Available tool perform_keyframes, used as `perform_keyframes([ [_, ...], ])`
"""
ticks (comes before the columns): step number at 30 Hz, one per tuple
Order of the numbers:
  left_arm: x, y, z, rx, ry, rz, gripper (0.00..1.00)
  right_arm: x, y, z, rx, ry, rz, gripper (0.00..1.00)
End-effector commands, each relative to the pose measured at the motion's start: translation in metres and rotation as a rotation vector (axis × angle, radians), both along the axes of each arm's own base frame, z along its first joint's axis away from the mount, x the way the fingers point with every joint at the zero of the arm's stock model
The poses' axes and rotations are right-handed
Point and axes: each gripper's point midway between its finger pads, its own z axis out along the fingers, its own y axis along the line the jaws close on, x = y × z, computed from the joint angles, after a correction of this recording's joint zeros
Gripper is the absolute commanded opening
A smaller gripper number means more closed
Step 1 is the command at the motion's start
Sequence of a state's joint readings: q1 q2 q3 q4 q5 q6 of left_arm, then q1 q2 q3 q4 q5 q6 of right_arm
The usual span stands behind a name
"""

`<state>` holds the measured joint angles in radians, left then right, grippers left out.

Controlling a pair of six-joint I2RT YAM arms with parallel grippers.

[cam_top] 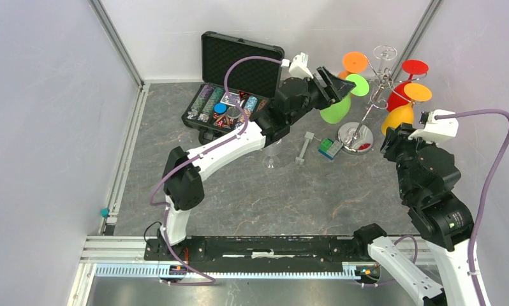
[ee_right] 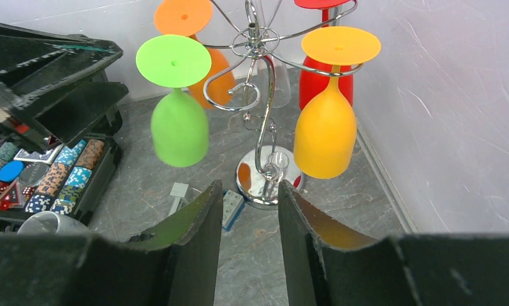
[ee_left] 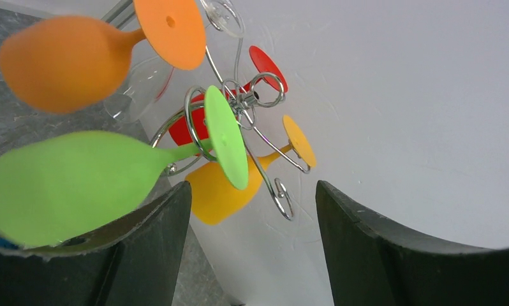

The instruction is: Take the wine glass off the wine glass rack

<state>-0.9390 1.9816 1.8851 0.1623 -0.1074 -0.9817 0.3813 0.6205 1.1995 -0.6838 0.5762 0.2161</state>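
Left gripper (ee_left: 252, 191) spread wide beside the green wine glass (ee_left: 67, 185).
The glass hangs foot-up from the wine glass rack (ee_right: 263, 137) at the table's (cam_top: 239, 191) far right; the right gripper (ee_right: 249, 186) hovers nearby, fingers parted, empty.

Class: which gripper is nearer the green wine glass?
Left. The left gripper is close beside the green wine glass; the right gripper sits across the rack, near the yellow glass.
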Motion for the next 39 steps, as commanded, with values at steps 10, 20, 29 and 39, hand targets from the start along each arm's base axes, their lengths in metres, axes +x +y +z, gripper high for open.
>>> perform_keyframes([
  [10,0.026,-0.012,-0.013,0.089,-0.038,0.067,0.75,0.003,0.002,0.008,0.024,-0.041,0.001,0.42],
  [20,0.033,-0.019,-0.021,0.120,-0.051,0.064,0.47,0.001,0.001,0.008,0.027,-0.046,0.002,0.42],
  [29,0.028,-0.014,-0.022,0.121,-0.035,0.057,0.33,0.001,0.001,0.006,0.027,-0.045,0.001,0.42],
  [39,0.021,-0.007,-0.005,0.071,-0.032,0.050,0.10,0.002,0.002,0.005,0.032,-0.046,0.005,0.42],
])
